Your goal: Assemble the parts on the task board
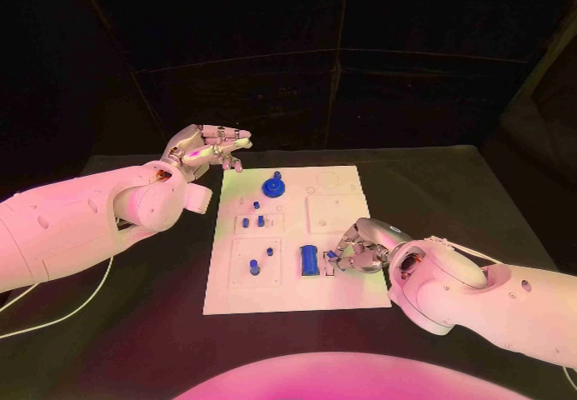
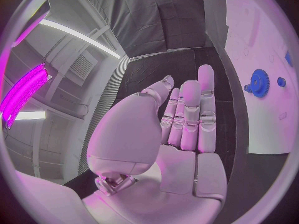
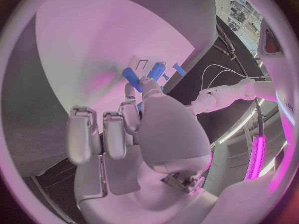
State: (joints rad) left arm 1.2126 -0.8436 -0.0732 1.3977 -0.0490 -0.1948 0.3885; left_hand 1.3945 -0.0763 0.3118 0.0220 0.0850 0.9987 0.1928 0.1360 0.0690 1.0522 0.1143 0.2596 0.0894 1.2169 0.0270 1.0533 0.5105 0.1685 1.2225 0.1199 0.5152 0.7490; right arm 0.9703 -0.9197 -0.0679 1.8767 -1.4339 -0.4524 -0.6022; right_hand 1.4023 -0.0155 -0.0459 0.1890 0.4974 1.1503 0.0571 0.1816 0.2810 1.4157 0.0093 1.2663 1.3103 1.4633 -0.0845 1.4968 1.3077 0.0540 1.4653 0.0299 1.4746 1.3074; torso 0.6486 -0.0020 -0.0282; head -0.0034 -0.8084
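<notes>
1. The right robot hand [image 1: 361,247] hovered low over the near right part of the flat white plastic task board [image 1: 288,287], its fingertips curled toward a long blue rectangular block [image 1: 310,261] lying on the board.
2. The block lay at about nine o'clock from that robot hand, just beside its fingertips; its long axis ran from twelve to six o'clock across the board.
3. The right robot hand already pinched a part: a small blue piece [image 1: 331,255] sat right at its fingertips.
4. The left robot hand [image 1: 207,148] hung released, fingers loosely apart, above the black bench [image 1: 144,317] off the board's far left corner, holding nothing.
5. A round blue toothed gear [image 1: 274,187] stood at the board's far end, nearer the left robot hand; the small blue piece was plainly the right one's to place.
</notes>
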